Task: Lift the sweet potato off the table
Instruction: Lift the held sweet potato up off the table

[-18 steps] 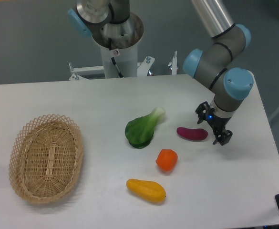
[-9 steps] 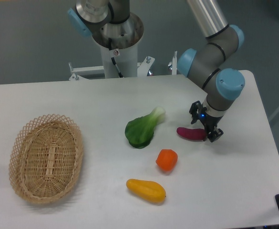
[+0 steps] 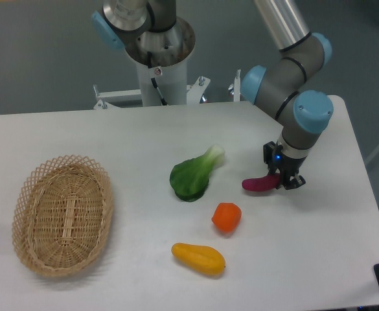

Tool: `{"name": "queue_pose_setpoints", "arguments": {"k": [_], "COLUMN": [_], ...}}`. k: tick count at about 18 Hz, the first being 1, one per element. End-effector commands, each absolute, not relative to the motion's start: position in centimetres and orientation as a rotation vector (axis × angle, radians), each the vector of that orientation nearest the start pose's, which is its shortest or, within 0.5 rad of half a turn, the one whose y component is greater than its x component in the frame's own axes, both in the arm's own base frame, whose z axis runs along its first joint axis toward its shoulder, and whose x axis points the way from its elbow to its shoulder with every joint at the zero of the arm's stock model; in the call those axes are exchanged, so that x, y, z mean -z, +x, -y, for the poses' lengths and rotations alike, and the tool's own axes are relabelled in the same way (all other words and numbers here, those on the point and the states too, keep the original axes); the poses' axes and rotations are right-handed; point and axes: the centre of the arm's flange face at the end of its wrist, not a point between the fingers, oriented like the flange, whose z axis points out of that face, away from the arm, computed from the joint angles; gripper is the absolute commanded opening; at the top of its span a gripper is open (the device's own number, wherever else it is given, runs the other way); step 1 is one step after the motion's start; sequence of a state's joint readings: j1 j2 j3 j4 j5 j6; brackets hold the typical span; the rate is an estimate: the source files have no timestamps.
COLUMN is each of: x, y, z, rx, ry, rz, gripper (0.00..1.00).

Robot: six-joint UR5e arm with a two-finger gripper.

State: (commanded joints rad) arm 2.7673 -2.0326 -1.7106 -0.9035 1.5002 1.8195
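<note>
Gripper (image 3: 284, 180) at the right end of the sweet potato (image 3: 259, 184), fingers pointing down and apparently closed on that end, though the contact itself is partly hidden by the fingers. The tuber lies toward the right edge of the table (image 3: 111, 129), roughly midway between its far and near edges, with its long axis running left to right and tilted slightly upward toward the gripper. Its free, tapered end extends leftward from the fingers, suggesting an off-centre hold that a lift would have to carry.
</note>
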Motion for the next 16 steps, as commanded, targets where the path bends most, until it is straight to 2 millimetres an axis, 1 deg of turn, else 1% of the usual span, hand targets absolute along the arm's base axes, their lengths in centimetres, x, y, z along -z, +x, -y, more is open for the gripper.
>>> {"name": "queue_pose_setpoints", "arguments": {"k": [2,5,8,9,11,16], "x": [-24.4,-26.7,-29.3,-30.0,-31.0,-32.7], "y": [-53.3,-54.7,-56.3,-56.8,-57.9,-60.2], "z": [-36.0,-36.5,-37.3,-38.0,-38.9,-39.9], "rx": [-0.143,-0.164,-0.098,-0.075,-0.052,-0.049], "ry": [-2.939,-2.945,-2.973,-2.979,-2.991,-2.997], "rz": [-0.872,-0.843,-0.761,-0.742,-0.701,-0.682], "gripper": [0.15,0.15,0.15,0.15,0.15,0.14]}}
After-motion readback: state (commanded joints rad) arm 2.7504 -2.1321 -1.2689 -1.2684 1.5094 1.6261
